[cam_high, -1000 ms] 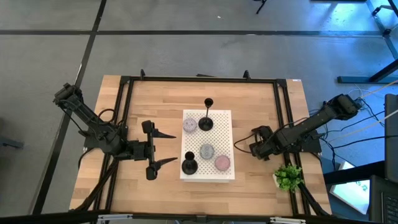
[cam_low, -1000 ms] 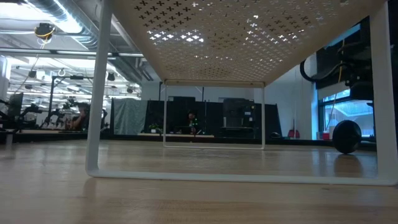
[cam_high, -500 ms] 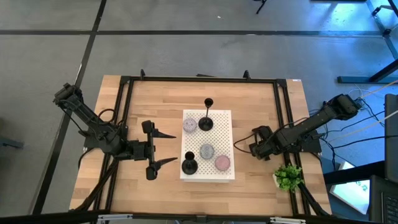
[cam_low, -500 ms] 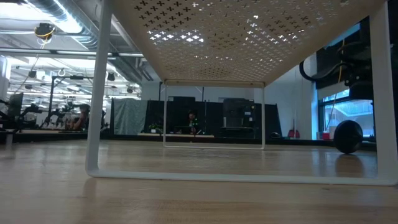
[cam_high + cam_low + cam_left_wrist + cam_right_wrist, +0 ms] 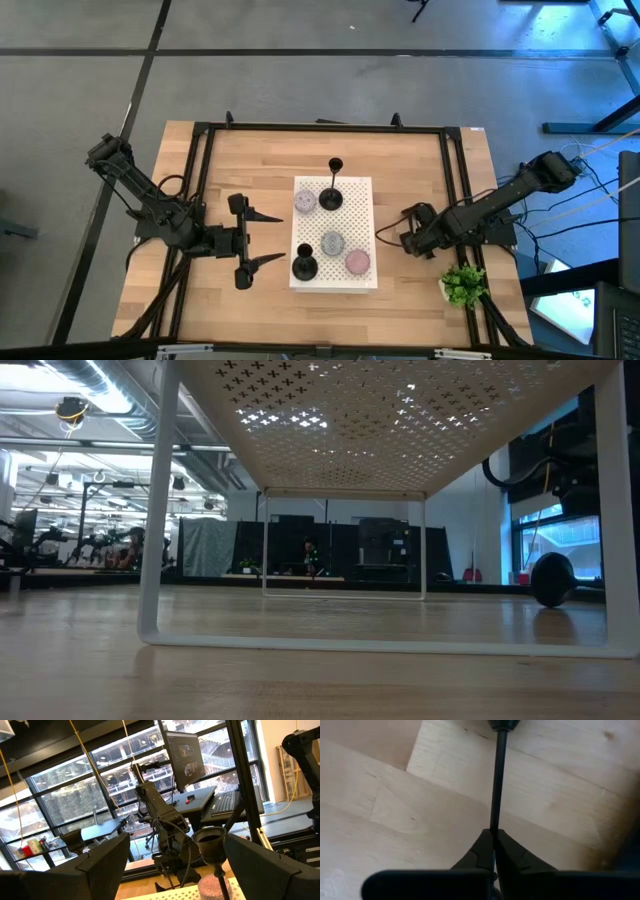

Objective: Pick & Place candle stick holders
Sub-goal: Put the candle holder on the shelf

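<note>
Two slim black metal candle stick holders (image 5: 331, 193) (image 5: 304, 265) stand upright on a white perforated stand (image 5: 359, 190). A third, its thin stem (image 5: 496, 780) showing, lies on the wood beside it.

My view of the bench – everything around the job

From above I see a light wooden table (image 5: 250, 160) edged by a black rail frame (image 5: 320, 127), with a white perforated stand (image 5: 360, 190) near its middle. On the stand sit three small round pieces – a purple one (image 5: 305, 201), a grey one (image 5: 332, 243) and a pink one (image 5: 357, 262). A green plant (image 5: 461, 285) sits at the table's right edge. Beyond the table I can make out a monitor (image 5: 185, 757) and a keyboard (image 5: 227, 802) on a desk by large windows.
</note>
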{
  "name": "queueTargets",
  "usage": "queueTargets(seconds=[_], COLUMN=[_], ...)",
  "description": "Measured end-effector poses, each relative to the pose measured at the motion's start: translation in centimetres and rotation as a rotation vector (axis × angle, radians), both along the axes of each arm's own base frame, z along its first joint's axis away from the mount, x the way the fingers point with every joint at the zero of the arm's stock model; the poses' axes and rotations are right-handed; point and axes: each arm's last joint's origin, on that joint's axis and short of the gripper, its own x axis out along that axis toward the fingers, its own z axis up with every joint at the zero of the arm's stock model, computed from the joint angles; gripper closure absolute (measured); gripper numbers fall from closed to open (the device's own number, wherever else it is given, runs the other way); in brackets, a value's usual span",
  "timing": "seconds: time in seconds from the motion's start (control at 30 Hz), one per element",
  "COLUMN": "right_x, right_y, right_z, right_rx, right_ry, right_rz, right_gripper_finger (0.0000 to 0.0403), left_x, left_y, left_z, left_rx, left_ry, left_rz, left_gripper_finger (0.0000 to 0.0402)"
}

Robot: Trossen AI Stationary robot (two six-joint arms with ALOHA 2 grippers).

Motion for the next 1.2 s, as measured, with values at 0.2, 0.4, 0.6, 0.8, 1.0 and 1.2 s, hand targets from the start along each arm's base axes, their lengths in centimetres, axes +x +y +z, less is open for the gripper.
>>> queueTargets(seconds=[0.2,0.4,0.6,0.8,1.0,1.2], right_x=[0.2,0.5,1.0,0.8,1.0,2.2], right_y=[0.1,0.4,0.7,0.6,0.6,1.3], right_z=[0.0,0.6,1.5,1.5,1.6,1.7], right_rx=[0.002,-0.017,-0.019,-0.033,-0.03,0.015], right_ry=[-0.017,-0.031,-0.059,-0.038,-0.052,-0.167], right_rz=[0.032,0.069,0.1,0.084,0.096,0.219], right_gripper_finger=[0.0401,0.0403,0.0403,0.0403,0.0399,0.0375], left_x=[0.0,0.0,0.0,0.0,0.0,0.0], left_y=[0.0,0.0,0.0,0.0,0.0,0.0], left_z=[0.0,0.0,0.0,0.0,0.0,0.0], left_rx=[0.0,0.0,0.0,0.0,0.0,0.0], left_ry=[0.0,0.0,0.0,0.0,0.0,0.0], left_rz=[0.0,0.0,0.0,0.0,0.0,0.0], left_gripper_finger=[0.008,0.008,0.008,0.008,0.008,0.008])
